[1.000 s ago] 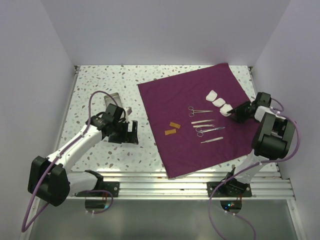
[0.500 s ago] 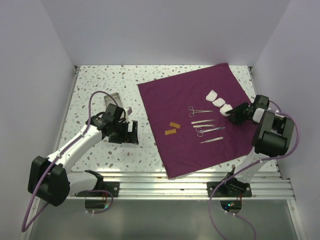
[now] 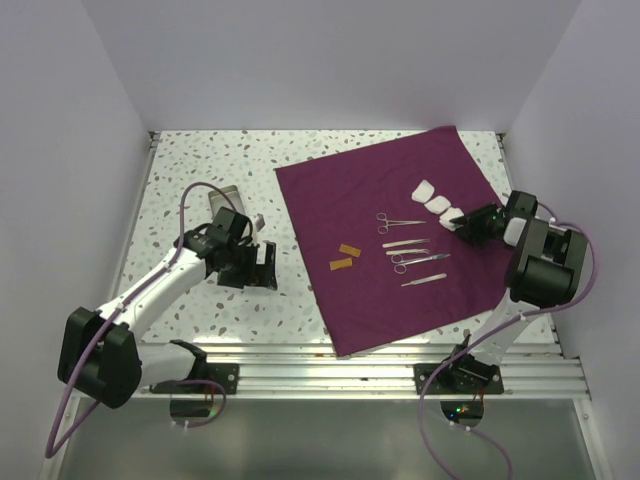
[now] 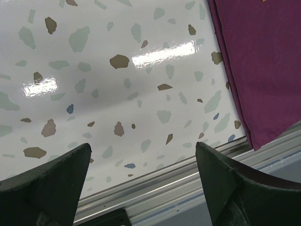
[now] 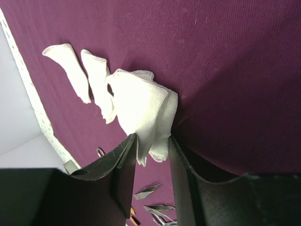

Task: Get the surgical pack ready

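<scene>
The plum-purple cloth [image 3: 370, 200] of the surgical pack lies flat on the table. On it are three white pads [image 3: 438, 204], steel scissors-like instruments [image 3: 398, 222] with tweezers [image 3: 424, 281], and orange strips [image 3: 345, 256]. My right gripper [image 3: 466, 226] is at the nearest pad. In the right wrist view that pad [image 5: 143, 106] is bunched between both fingers, so the right gripper [image 5: 153, 150] is closing on it. The steel tray [image 3: 222, 200] sits on the bare table at the left. My left gripper [image 3: 268, 267] hangs open over the speckled table, with nothing between its fingers [image 4: 56, 183].
The cloth's edge [image 4: 263, 61] runs just right of the left gripper. An aluminium rail [image 4: 178, 183] borders the near table edge. White walls close in the table at the back and on both sides. More instrument tips [image 5: 148, 192] show beyond the right fingers.
The right gripper has shifted slightly left onto the nearest white pad and its jaws have narrowed around it. The left arm has barely moved.
</scene>
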